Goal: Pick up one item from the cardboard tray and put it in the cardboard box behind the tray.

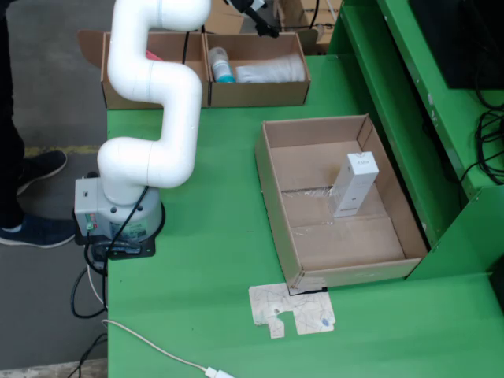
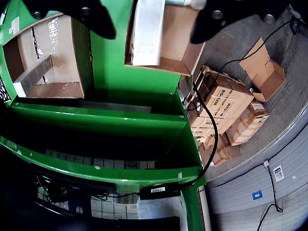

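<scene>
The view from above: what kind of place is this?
Probably a warehouse or packing workshop: a green workbench with open cardboard boxes, stacked shipping cartons on a concrete floor, and a roller door.

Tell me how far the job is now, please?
Nearly done, it seems. Done: a white pack and a bottle lie in the box. In hand: nothing; the gripper is open above that box. Left: only pulling back. One white carton remains in the tray.

Green table (image 1: 205, 236); white arm (image 1: 153, 87)
</scene>
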Motion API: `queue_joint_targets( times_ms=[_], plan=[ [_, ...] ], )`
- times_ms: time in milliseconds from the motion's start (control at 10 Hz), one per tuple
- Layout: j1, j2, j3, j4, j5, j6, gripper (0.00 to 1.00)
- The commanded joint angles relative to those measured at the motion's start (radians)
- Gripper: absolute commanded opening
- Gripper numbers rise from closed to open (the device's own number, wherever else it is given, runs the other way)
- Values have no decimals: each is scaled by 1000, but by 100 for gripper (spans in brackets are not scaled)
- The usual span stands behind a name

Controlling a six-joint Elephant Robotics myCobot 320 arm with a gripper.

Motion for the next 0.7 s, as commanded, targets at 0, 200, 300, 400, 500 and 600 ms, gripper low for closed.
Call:
queue_joint_targets(
  times_ms=[0,200,300,400,500,600],
  plan=[
    [0,27,26,10,-11,2,90],
    [0,27,26,10,-11,2,100],
    [0,27,26,10,-11,2,100],
    [0,27,26,10,-11,2,100],
    [0,27,26,10,-11,2,100],
    [0,27,26,10,-11,2,100]
  ],
)
